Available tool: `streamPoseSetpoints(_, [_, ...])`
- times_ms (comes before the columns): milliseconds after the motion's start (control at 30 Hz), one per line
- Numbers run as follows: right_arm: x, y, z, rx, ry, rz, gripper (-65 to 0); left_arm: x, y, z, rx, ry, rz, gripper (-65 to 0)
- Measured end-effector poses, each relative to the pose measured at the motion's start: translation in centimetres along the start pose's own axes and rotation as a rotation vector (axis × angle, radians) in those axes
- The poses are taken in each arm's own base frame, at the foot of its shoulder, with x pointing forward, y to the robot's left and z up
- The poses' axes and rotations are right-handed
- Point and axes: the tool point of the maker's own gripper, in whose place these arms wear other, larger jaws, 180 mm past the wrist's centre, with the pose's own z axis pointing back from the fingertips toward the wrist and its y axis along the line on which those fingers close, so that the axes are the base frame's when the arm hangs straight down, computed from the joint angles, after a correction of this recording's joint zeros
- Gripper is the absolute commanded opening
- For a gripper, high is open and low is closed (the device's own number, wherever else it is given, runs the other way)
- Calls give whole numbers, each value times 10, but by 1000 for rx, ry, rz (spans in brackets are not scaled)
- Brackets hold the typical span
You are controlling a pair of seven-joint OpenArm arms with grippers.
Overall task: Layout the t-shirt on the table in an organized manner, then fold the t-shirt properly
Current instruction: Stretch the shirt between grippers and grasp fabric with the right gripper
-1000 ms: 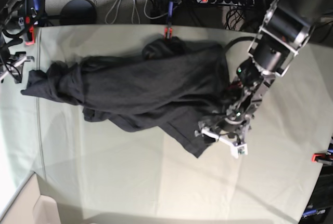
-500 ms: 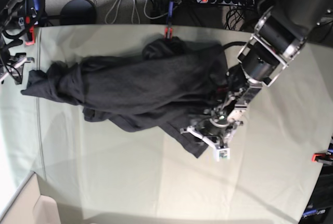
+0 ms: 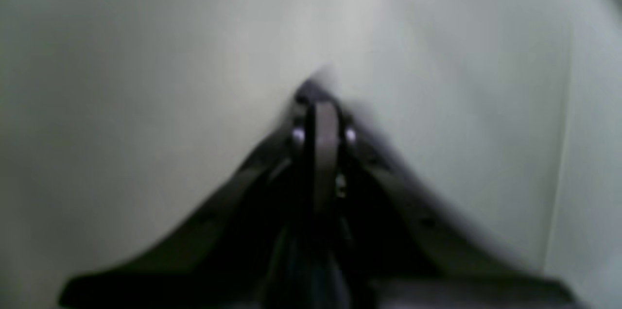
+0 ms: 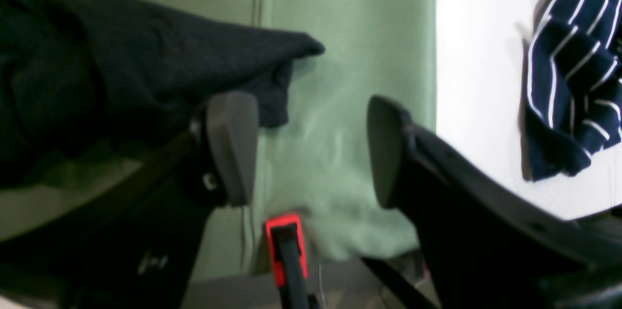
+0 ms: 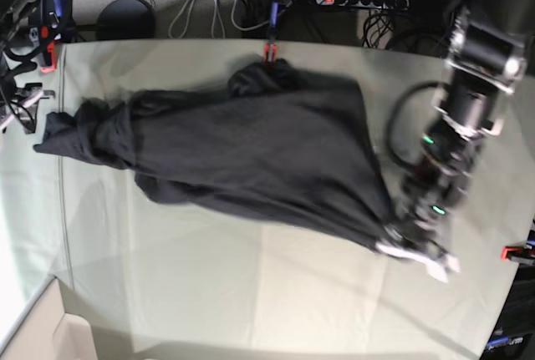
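Clamp (image 4: 284,246) beside striped cloth (image 4: 573,71).

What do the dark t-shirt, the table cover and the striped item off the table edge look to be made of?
T-shirt: soft matte knit, probably cotton; it drapes and bunches in folds. Table cover: thin pale grey-green woven cloth, matte, with faint creases and a seam line. Striped garment: navy fabric with white stripes, likely knit; it lies limp, but blur leaves the weave unclear.

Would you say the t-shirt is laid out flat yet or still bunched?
Still bunched: the t-shirt lies in rumpled folds across the table, one corner stretched toward the left gripper.
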Motion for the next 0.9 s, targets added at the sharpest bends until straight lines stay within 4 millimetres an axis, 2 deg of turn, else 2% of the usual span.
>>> streamPoseSetpoints(67, [-1, 3, 0, 5, 1, -5, -286, 32, 12, 3, 13, -63, 29, -650])
streamPoseSetpoints(233, [-7, 16, -2, 27, 9, -31, -286, 85, 53, 17, 64, -165, 80, -650])
streamPoseSetpoints(333, [-7, 34, -5, 69, 15, -6, -286, 122, 85, 31, 114, -242, 93, -650])
streamPoseSetpoints(400, [-8, 52, -6, 113, 21, 20, -286, 133, 106, 40, 148, -279, 99, -650])
streamPoseSetpoints(467, [-9, 65, -7, 146, 29, 48, -285, 128, 127, 47, 187, -275, 116, -650])
streamPoseSetpoints(533, [-6, 75, -9, 173, 24, 70, -286, 113, 144, 51, 220, -251, 128, -650])
streamPoseSetpoints(700, [10, 110, -4, 249, -18, 146, -286, 86, 176, 63, 280, -219, 175, -650])
streamPoseSetpoints(767, [7, 136, -1, 305, -10, 171, -286, 80, 189, 70, 305, -220, 187, -650])
streamPoseSetpoints(800, [5, 155, 1, 348, -6, 177, -286, 76, 195, 73, 319, -216, 188, -650])
streamPoseSetpoints(900, [12, 202, 8, 456, -37, 193, -286, 61, 205, 78, 340, -192, 187, -649])
